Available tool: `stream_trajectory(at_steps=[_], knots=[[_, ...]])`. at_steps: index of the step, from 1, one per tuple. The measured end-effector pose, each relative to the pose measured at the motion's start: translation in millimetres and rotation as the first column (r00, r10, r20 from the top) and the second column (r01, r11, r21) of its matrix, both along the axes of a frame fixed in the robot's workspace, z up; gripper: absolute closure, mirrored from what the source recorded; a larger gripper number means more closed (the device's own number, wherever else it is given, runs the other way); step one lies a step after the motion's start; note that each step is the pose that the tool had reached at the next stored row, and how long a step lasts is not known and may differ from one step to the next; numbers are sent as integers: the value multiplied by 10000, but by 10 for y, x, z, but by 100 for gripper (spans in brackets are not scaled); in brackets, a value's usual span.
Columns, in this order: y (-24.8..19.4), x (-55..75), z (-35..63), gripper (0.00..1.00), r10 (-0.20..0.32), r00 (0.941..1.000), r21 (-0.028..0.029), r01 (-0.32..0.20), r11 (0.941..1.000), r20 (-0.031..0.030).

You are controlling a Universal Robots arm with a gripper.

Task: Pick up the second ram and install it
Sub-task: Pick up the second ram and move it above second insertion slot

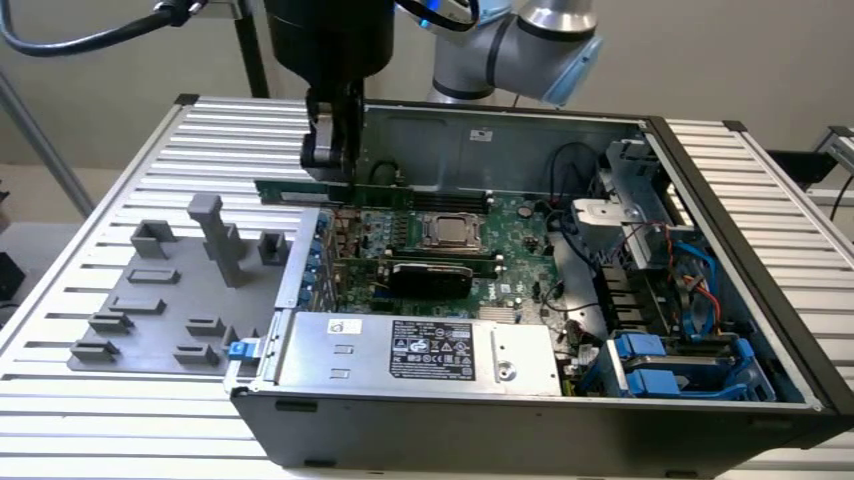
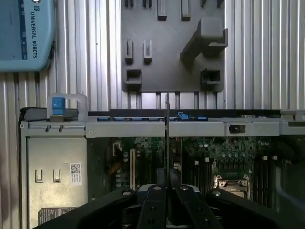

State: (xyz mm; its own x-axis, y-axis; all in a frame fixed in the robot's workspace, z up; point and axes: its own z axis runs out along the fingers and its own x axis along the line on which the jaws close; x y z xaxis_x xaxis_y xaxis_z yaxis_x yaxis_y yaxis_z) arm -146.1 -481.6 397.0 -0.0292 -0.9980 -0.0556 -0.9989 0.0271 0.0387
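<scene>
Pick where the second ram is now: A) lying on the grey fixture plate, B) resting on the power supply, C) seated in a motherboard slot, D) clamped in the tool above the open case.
D: the tool grips the second ram, which hangs level in the air at the top of the open case, not down in any slot.

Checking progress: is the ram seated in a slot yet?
No, the gripper holds the ram in the air over the case wall.

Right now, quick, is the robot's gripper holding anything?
Gripper: shut on the second ram.
</scene>
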Motion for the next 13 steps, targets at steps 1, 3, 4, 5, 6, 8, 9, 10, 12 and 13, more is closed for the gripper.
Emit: stream_trajectory(at_steps=[1,3,4,5,6,8,9,10,12,13], knots=[[4,45,-1,87,0,10000,2,0,10000,0],[13,137,-2,87,0,10000,4,0,10000,-1],[19,182,-3,87,0,10000,3,0,10000,-1],[26,227,-4,87,-1,10000,4,1,10000,-1],[34,273,-6,87,0,10000,5,0,10000,-1],[61,362,-13,87,0,10000,6,0,10000,-1],[80,404,-18,87,0,10000,5,0,10000,-1],[99,444,-23,87,0,10000,4,0,10000,-1],[144,505,-37,87,0,10000,5,0,10000,-1],[171,537,-45,87,0,10000,4,0,10000,-1]])
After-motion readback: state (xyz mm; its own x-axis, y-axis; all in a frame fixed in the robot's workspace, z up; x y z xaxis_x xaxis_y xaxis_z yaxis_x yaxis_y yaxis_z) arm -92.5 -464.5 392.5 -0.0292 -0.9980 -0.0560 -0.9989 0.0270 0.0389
